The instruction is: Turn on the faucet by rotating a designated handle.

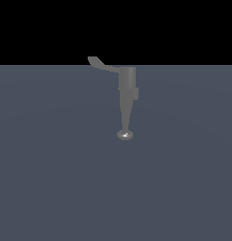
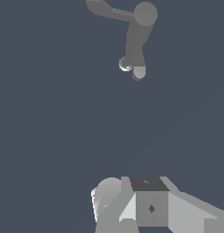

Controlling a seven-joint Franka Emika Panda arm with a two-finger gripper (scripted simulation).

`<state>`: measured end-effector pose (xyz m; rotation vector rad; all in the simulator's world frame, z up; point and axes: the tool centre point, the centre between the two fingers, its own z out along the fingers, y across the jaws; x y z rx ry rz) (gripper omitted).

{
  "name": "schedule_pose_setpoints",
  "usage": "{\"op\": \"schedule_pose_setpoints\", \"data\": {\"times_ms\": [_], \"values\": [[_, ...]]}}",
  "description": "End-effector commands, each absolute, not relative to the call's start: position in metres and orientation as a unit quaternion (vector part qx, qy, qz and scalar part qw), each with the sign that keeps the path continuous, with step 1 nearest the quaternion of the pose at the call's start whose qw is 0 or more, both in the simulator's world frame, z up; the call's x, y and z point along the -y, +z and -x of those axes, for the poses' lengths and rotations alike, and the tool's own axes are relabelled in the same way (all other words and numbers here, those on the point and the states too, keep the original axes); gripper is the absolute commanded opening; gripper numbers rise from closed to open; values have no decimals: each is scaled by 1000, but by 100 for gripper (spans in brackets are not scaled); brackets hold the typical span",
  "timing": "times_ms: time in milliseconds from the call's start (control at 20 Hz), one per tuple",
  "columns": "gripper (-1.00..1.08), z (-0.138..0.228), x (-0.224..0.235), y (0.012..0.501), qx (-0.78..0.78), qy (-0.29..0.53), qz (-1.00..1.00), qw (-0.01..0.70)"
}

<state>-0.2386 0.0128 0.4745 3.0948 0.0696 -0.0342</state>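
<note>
The matte-grey faucet (image 1: 128, 87) stands on the dark floor in the middle of the exterior view, its cylindrical body tapering down to a shiny rounded knob (image 1: 125, 135). The thin bent handle (image 1: 103, 65) sticks out from the body's upper end toward the exterior view's left. The wrist view shows the faucet (image 2: 142, 27) from above, with the handle (image 2: 107, 10) and the knob (image 2: 125, 64), well away from the camera. Grey-and-white blocky parts of my arm or gripper (image 2: 150, 205) show at the picture's edge, far from the faucet. No fingers can be made out. The exterior view shows no gripper.
A flat dark blue-grey floor (image 1: 52, 179) spreads around the faucet. A black background (image 1: 42, 28) lies behind it.
</note>
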Motion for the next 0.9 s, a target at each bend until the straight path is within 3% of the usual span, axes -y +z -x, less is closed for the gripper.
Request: {"op": "schedule_pose_setpoints", "data": {"times_ms": [0, 850], "values": [[-100, 239, -13, 474, -22, -11, -999, 23], [-100, 238, -5, 474, -7, -21, -1000, -1]]}}
